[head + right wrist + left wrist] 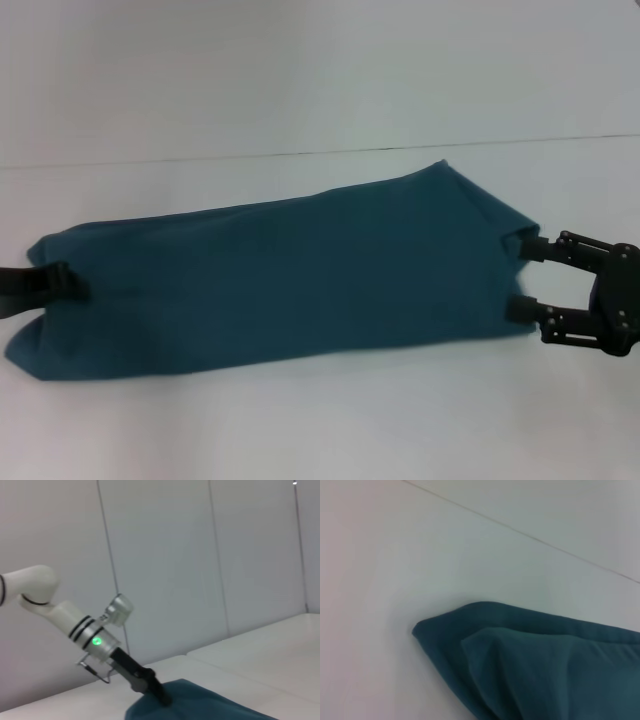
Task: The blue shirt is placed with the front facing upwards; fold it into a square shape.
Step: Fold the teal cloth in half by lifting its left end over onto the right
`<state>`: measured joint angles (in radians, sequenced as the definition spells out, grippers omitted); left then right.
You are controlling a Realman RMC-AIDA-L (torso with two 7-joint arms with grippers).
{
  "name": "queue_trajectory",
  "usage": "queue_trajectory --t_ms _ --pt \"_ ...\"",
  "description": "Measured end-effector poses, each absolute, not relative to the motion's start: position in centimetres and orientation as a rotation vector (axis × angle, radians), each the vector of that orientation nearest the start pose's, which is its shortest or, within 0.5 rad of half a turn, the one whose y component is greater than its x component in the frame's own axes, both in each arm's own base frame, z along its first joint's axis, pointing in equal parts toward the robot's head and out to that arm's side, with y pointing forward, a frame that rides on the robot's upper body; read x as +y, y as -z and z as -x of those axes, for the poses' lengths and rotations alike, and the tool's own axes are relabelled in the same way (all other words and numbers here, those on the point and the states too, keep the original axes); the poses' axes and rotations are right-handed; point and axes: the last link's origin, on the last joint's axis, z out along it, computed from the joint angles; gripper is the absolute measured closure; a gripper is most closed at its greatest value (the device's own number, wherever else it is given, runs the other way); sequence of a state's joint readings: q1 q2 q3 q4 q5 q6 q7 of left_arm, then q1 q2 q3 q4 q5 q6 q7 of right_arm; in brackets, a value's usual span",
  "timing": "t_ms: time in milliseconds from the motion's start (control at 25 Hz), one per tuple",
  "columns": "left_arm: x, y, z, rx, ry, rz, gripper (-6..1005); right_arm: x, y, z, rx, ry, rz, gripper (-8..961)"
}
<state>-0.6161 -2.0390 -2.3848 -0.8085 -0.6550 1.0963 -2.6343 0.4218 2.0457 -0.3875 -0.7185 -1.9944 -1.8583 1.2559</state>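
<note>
The blue shirt [290,285] lies as a long folded band across the white table, plain teal side up, no lettering showing. My left gripper [62,283] sits at the band's left end, shut on the cloth; the right wrist view shows that same gripper [159,694] pinching the shirt's [200,705] end. At the right end, my right gripper [521,277] is open, its two fingers spread wide and hanging above the shirt's edge. One folded corner of the shirt [530,665] shows in the lower right of the left wrist view, lying flat on the table.
The white table [300,420] stretches all around the shirt, with a seam line [320,153] running behind it. A pale panelled wall [200,555] stands beyond the table.
</note>
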Motion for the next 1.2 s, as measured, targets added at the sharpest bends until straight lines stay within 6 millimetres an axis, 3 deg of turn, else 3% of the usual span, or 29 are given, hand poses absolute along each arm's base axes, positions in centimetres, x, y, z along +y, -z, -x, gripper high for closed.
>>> queue_trajectory --t_ms 560,1200 --pt "38.9 -6.2 32.5 -1.664 0.173 1.827 899 29.7 -6.4 -29.4 0.519 -0.917 2.495 69" --pt "38.6 -8.0 32.3 -1.620 0.182 1.829 894 29.9 -6.0 -29.6 0.538 -0.909 2.478 71"
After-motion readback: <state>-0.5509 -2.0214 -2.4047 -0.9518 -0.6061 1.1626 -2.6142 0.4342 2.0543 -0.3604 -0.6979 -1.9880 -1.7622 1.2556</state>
